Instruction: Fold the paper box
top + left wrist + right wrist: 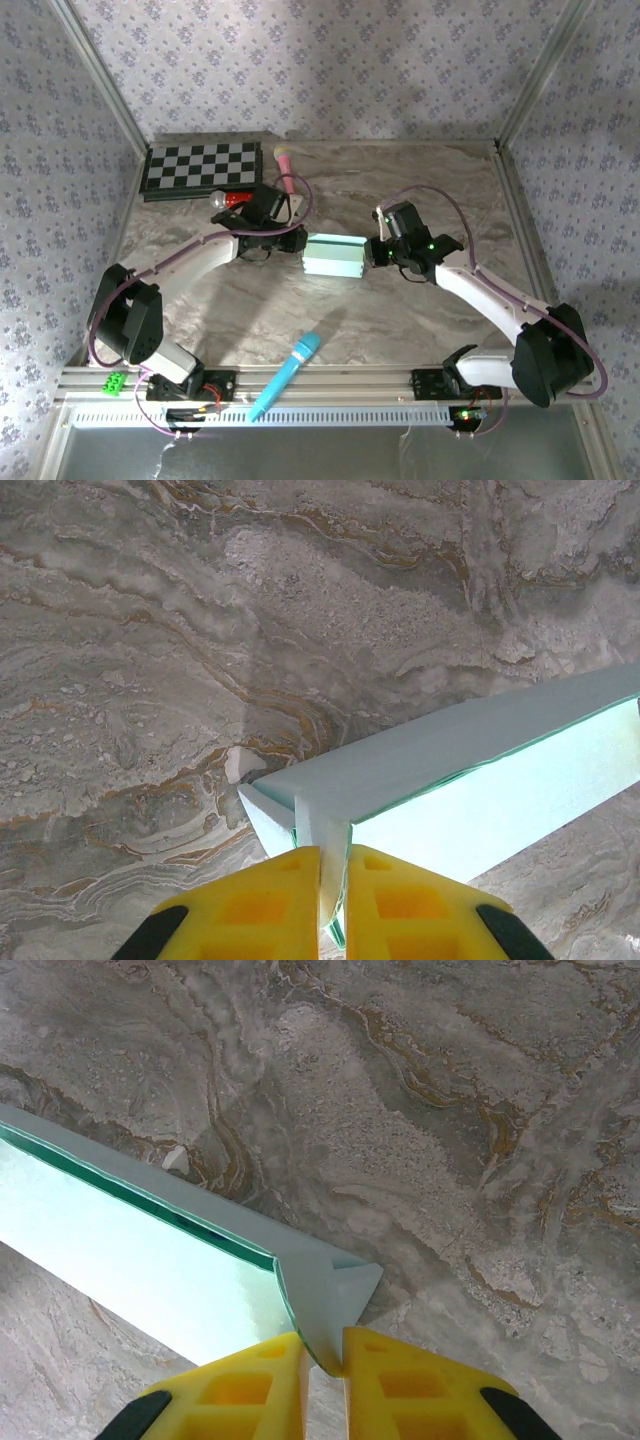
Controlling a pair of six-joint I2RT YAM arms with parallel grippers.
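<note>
So the paper box [332, 256] is in the middle of the table [420, 190], right between the two arms. The left gripper [333, 870] is pinched tight on a thin end flap at one corner, and the right gripper [322, 1355] is nipped down on the folded flap at the opposite end. The card looks super light and thin, stiff only along its creases, so I'd guess it crumples or tears if tugged. Corner flaps seem the best hold, since the broad panels would probably just buckle.

The paper box [332, 256] lies between the left hand [302, 241] and right hand [368, 252]
</note>
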